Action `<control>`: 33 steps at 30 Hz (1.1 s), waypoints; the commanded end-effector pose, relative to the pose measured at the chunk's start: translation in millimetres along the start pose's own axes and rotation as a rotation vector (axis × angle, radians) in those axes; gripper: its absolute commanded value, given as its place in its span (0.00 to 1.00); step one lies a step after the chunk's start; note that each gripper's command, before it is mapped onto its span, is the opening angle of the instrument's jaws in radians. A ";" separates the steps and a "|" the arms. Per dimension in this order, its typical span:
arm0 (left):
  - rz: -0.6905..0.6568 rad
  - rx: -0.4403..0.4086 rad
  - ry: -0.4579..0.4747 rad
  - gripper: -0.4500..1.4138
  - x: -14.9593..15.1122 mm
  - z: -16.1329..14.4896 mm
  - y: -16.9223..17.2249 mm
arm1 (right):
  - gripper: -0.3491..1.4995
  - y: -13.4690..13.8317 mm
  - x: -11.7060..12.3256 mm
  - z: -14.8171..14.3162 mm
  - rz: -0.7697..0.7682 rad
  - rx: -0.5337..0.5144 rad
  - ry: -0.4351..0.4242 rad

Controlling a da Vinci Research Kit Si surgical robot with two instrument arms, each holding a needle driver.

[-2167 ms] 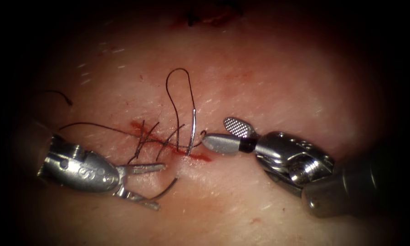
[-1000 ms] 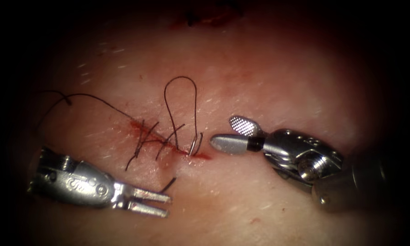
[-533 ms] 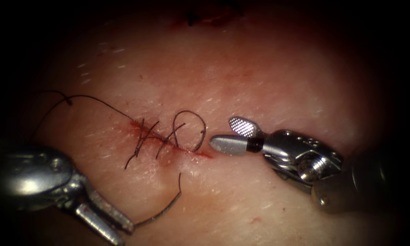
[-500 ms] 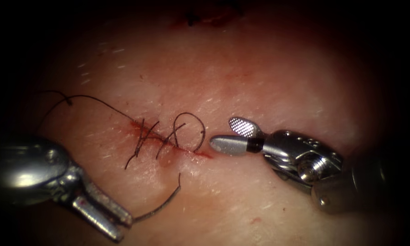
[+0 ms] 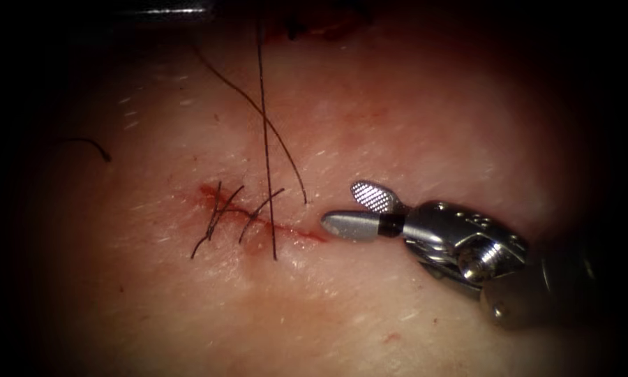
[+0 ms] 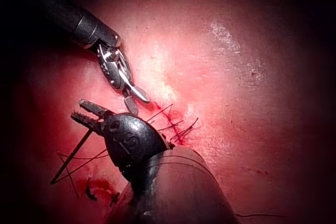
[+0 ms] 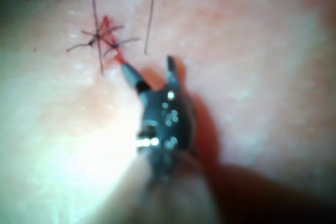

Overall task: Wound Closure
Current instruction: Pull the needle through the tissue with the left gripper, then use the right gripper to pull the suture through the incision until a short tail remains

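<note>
The left tool [image 6: 77,108] has its fingers [image 6: 92,107] clamped on what appears to be the needle [image 6: 72,156], gripping it close to one end. The rest of it juts out straight and dark past the fingers, clear of the tissue [image 5: 398,105] and not in it. From the needle's free end the thread [image 5: 264,139] trails back toward the wound. In the endoscope view the thread rises as one taut, nearly vertical line from the cut [image 5: 296,232] to the top edge, and a second, slacker strand crosses it, curving from its upper left to its lower right.

The right tool [image 5: 342,206] lies low over the tissue on the right side of the cut, shaft coming in from the lower right and wrist bent toward the wound. Its fingers [image 5: 371,196] are spread apart and hold nothing — the lower one points at the cut's right end, close to it but apart from the thread.

Short cut ends of thread [image 5: 213,216] cross the left part of the cut, where red fluid [image 5: 206,190] stains the edges.
</note>
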 end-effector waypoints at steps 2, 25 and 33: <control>-0.006 0.014 0.014 0.00 0.8 0.6 0.5 | 0.91 -1.4 -0.5 0.2 -0.040 -0.001 -0.015; 0.030 0.108 0.066 0.00 5.2 -0.1 -4.4 | 0.90 -3.7 0.8 -0.6 -0.200 0.023 -0.090; 0.050 0.130 0.069 0.00 4.0 -0.2 -2.3 | 0.90 -4.6 1.5 -1.1 -0.300 0.050 -0.108</control>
